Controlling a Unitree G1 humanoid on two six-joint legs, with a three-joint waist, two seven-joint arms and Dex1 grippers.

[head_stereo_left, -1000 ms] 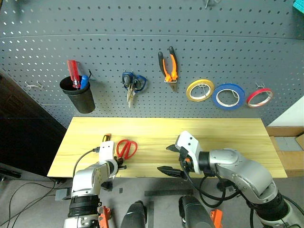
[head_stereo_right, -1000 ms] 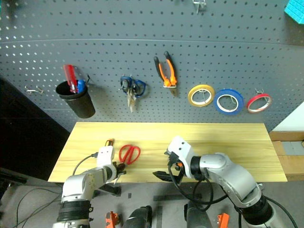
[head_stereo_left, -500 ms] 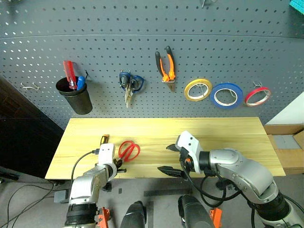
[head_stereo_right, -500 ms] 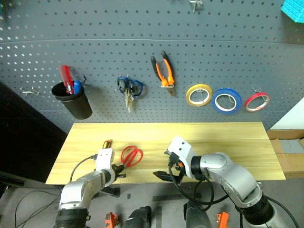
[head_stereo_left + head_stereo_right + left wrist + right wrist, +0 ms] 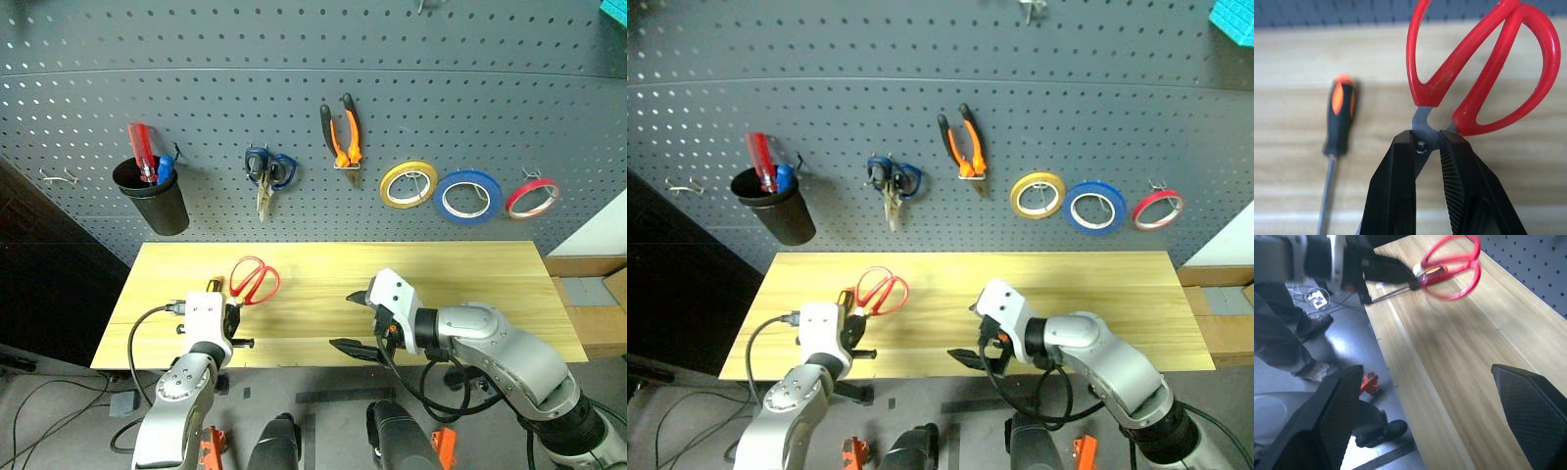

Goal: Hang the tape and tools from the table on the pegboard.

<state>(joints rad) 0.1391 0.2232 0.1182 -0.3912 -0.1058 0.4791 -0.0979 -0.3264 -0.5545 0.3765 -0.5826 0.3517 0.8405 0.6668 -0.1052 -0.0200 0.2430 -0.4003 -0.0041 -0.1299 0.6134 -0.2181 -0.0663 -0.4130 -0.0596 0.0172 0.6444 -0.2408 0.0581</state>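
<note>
Left claw (image 5: 1427,152) is clamping shut on the blades of the red scissors (image 5: 1484,63), holding them just above the tabletop (image 5: 470,284), and that thin metal could be slipping or twisting on the way up. Right claw (image 5: 353,321) is hanging wide open, empty. Screwdriver (image 5: 1338,122) is lying beside them, pegboard (image 5: 294,98) waiting behind.

Workshop or tool bench. Large dark grey perforated pegboard (image 5: 294,88) with small metal hooks, hung with blue-handled scissors (image 5: 266,172), orange-and-black-handled pliers (image 5: 343,132), yellow tape roll (image 5: 409,184), blue tape roll (image 5: 470,196), thin red tape roll (image 5: 532,198) and black round cup (image 5: 152,199) of red and blue tools. Below, long pale yellowish wood-plank tabletop (image 5: 470,279). Loose black cables (image 5: 49,421) on grey floor (image 5: 69,436).
</note>
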